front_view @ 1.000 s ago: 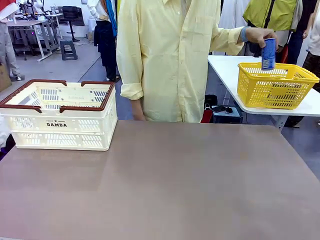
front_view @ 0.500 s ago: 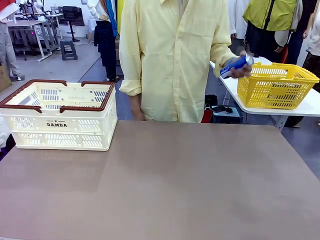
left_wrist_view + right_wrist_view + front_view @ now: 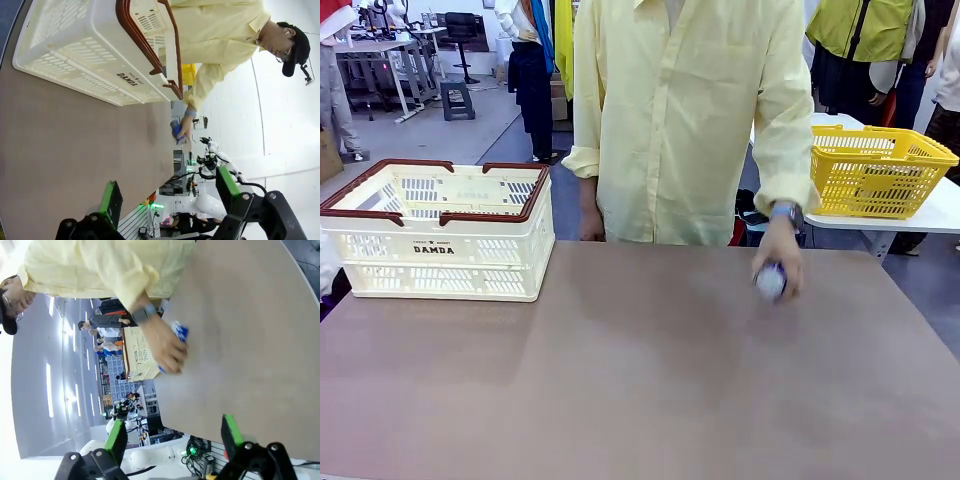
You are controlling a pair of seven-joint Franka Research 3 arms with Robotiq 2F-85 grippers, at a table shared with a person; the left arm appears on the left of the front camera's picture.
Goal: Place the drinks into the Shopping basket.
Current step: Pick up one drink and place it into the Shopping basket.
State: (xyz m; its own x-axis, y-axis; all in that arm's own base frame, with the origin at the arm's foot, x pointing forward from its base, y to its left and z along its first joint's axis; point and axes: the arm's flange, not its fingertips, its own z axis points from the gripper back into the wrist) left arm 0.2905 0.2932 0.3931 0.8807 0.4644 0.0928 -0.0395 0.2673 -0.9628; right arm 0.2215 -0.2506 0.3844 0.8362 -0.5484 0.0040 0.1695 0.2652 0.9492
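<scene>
Person's hand (image 3: 780, 258) grips blue can (image 3: 770, 283) at table's (image 3: 640, 390) 2 o'clock; basket (image 3: 440, 236) at 10 o'clock. L gripper (image 3: 167, 181) & R gripper (image 3: 174, 424) — jaws apart, empty.

Cream lattice basket (image 3: 380, 268), blue-white can (image 3: 179, 332)

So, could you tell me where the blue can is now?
In the front view, the blue can is in the person's hand, at the table's far right.
</scene>
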